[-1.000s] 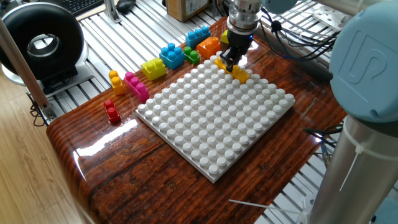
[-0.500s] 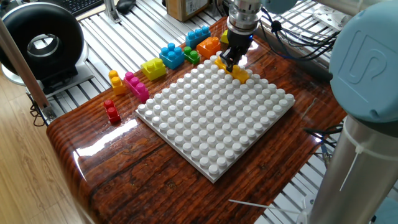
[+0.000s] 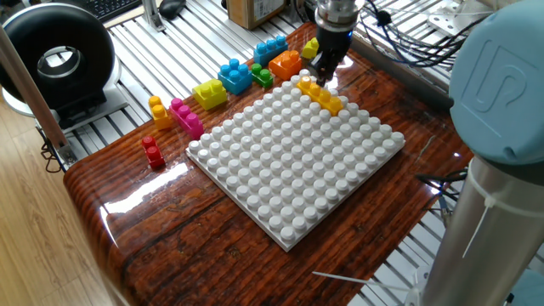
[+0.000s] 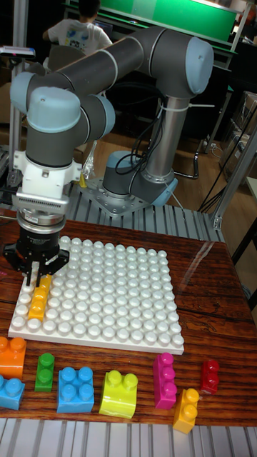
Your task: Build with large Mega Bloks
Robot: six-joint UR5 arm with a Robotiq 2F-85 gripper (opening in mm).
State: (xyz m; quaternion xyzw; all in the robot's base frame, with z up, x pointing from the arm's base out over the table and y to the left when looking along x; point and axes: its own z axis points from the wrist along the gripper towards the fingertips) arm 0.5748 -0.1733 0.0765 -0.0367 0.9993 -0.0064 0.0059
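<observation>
A white studded plate [image 3: 297,170] [image 4: 114,285] lies in the middle of the wooden table. One orange-yellow brick [image 3: 320,95] [image 4: 37,300] sits on studs at the plate's far corner. My gripper [image 3: 324,76] [image 4: 39,274] hangs just above that brick, open, with nothing between its fingers. Loose large Mega Bloks lie in a row beside the plate: red [image 3: 154,152], orange-yellow [image 3: 159,111], pink [image 3: 186,117], yellow [image 3: 210,93], blue [image 3: 235,75], green [image 3: 261,75], orange [image 3: 286,62] and another blue [image 3: 271,47].
A black round device [image 3: 58,58] stands at the back left, off the table. A cardboard box [image 3: 255,10] and cables [image 3: 399,42] lie behind the plate. The arm's grey and blue column [image 3: 501,127] fills the right side.
The gripper has let go of the orange-yellow brick and risen a little. The brick stays seated on the plate's corner.
</observation>
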